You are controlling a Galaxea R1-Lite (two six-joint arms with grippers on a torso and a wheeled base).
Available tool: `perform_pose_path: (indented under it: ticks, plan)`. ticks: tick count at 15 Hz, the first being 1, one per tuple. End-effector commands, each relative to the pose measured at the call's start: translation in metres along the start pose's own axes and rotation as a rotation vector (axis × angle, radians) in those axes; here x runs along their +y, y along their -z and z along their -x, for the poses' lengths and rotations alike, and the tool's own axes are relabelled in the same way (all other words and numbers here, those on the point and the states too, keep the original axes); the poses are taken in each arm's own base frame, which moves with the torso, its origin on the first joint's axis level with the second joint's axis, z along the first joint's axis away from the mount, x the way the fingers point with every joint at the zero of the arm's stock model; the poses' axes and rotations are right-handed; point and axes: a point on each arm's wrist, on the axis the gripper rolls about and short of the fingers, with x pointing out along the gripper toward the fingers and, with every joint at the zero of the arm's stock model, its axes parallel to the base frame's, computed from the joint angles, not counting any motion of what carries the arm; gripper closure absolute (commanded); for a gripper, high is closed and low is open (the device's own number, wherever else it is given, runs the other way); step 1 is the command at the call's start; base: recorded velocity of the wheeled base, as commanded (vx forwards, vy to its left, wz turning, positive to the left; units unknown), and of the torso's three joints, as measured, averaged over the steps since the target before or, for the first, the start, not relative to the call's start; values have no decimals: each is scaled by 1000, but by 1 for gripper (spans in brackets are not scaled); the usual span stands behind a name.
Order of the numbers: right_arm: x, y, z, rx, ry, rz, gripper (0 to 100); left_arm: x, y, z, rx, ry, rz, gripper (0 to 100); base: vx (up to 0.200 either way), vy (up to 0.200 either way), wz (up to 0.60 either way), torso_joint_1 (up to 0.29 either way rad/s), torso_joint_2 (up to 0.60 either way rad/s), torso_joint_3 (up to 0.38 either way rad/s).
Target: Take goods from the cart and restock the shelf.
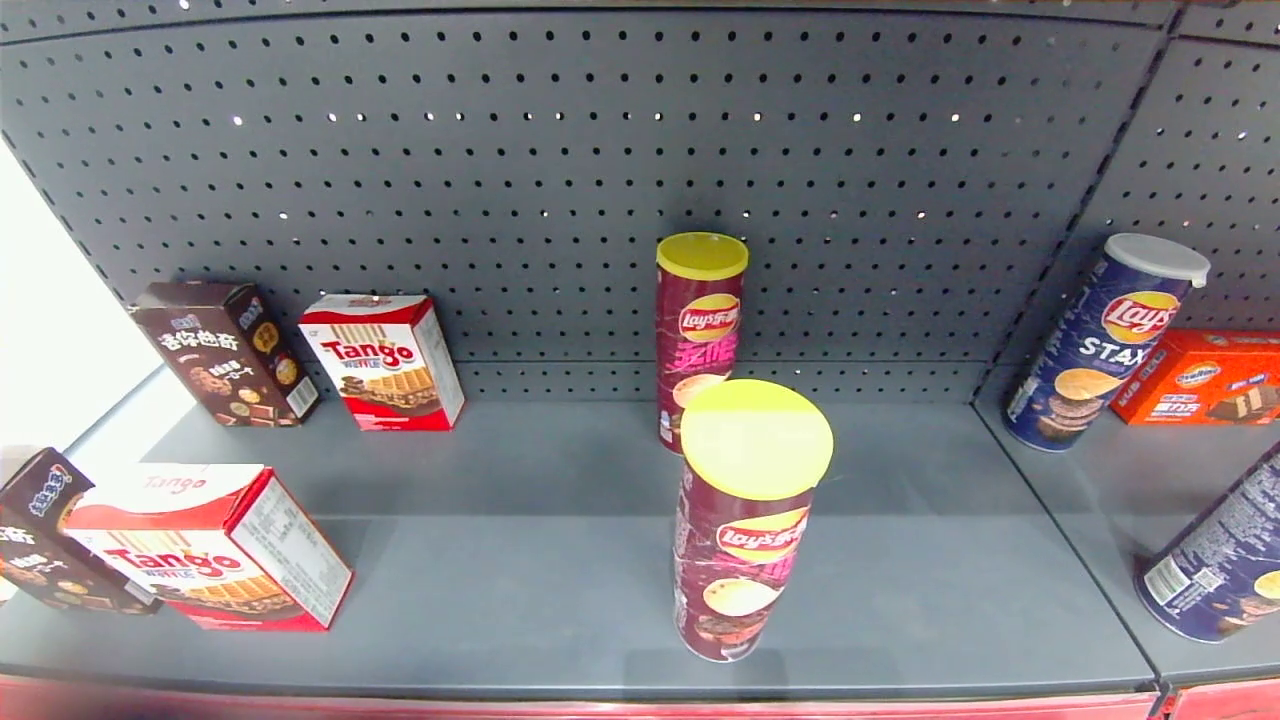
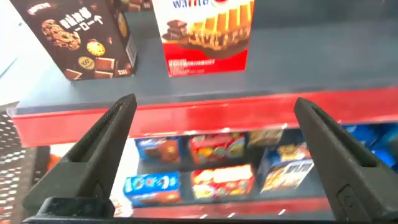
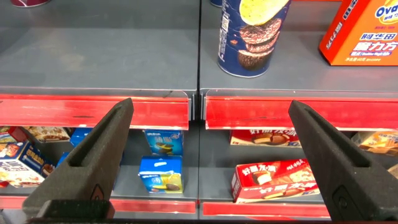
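While left gripper (image 2: pixel 214 101), right gripper (image 3: pixel 211 104) gape empty, blue can (image 3: pixel 249 37) stands beyond latter.

The back wall (image 1: pixel 500 150) is dark grey metal, full of little round holes in rows. Light shines through some of the holes (image 1: pixel 237 120) like tiny white dots. The shelf (image 1: pixel 520 560) in front of it is flat and grey too. A dark line (image 1: pixel 1083 200) runs down the back wall on the right, where one part of the shelf ends and the next part (image 1: pixel 1100 500) begins. Along the front edge of the shelf runs a red strip (image 1: pixel 600 708). Far on the left there is a very bright white patch (image 1: pixel 40 300). Below the red strip sits a lower shelf (image 3: pixel 214 162), also grey, and it has a second red strip (image 3: pixel 261 208) along its front.
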Motion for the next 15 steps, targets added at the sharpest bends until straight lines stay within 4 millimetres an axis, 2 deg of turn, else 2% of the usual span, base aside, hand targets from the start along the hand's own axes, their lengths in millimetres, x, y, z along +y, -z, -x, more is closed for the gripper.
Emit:
perform_pose_path:
  ticks: [1,5,6,7,9,10,15]
  plan:
    - [0,0,0,0,0,0,0,0,1,4,-45,5,11,0,0,0,0,0,0,0]
    - [0,0,0,0,0,0,0,0,1,4,-44,-12,79,0,0,0,0,0,0,0]
    - [0,0,0,1,0,0,0,4,4,4,-17,-161,40,0,0,0,0,0,0,0]
    - [0,0,0,0,0,0,0,5,5,4,0,-229,44,0,0,0,0,0,0,0]
    - [0,0,0,1,0,0,0,3,7,4,18,-139,22,0,0,0,0,0,0,0]
    - [0,0,0,1,0,0,0,0,7,4,18,-16,6,0,0,0,0,0,0,0]
    - [0,0,0,1,-5,2,0,0,7,4,19,1,-11,0,0,0,0,0,0,0]
